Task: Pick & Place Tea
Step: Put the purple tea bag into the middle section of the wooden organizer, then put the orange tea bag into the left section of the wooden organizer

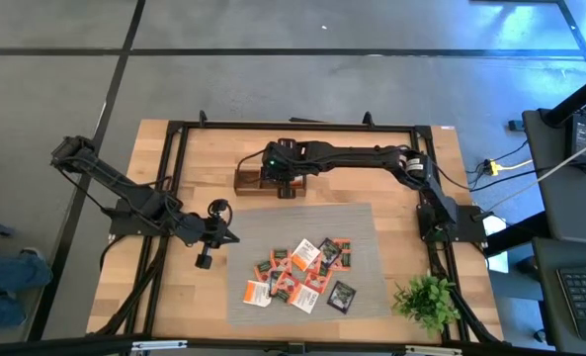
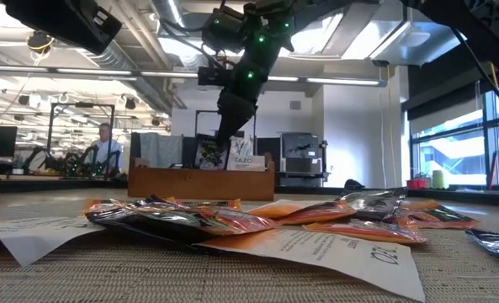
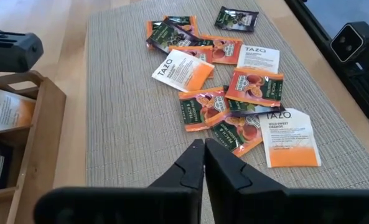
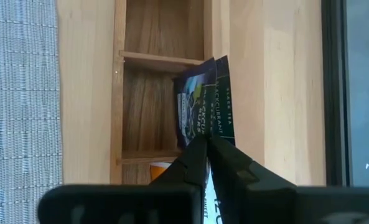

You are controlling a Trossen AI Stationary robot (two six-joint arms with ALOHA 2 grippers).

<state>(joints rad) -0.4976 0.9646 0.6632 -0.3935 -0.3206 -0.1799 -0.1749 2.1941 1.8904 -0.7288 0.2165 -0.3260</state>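
Sachets (image 1: pixel 302 274) are mostly lying heaped on the counter's mat while the right claw (image 4: pixel 204 144), fingers nearly together, is hanging over dark packets standing in the tray (image 1: pixel 258 181); left claw (image 3: pixel 204 149) is waiting pressed together.

"TAZO" reads on the white-and-orange square paper sachet (image 3: pixel 183 70) on the woven grey mat, and on the plain white sachet (image 3: pixel 259 58) next to it. White sachet with orange lower band (image 3: pixel 289 137): "TAZO" plus "WILD SWEET ORANGE". Low view: "TAZO" on the white sachet standing in the brown wooden tray (image 2: pixel 247 160). Dark green sachet (image 4: pixel 204 112) in the tray: lettering partly legible, looks like "BLACKCURRANT".
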